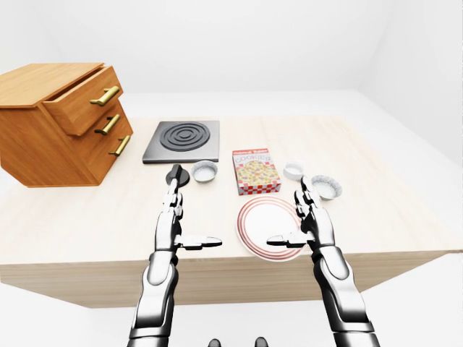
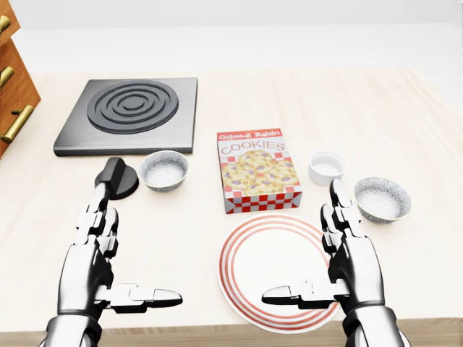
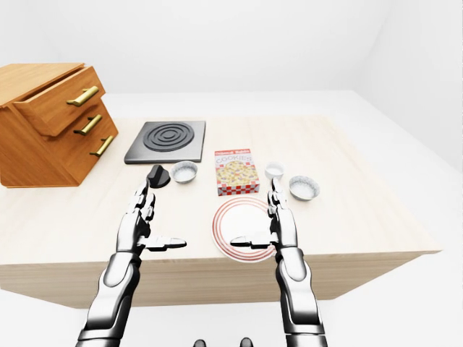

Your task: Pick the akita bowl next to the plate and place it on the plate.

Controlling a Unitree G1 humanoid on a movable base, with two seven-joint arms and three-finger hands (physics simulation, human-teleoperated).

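In the left-eye view the right hand (image 1: 312, 220) is spread, thumb pointing left over the plate (image 1: 255, 217), holding nothing; the bowl (image 1: 325, 186) sits just up and right of its fingertips, near but apart. The left hand (image 1: 173, 217), also spread and empty, is well apart from it, so I judge the right the nearer. In the head view the bowl (image 2: 382, 199) lies right of the right hand (image 2: 346, 249), beside the plate (image 2: 249, 278); the bowl is round, so no long axis. A second bowl (image 2: 163, 170) lies beyond the left hand (image 2: 98, 253). The right-eye view adds nothing; wrists are cut off below.
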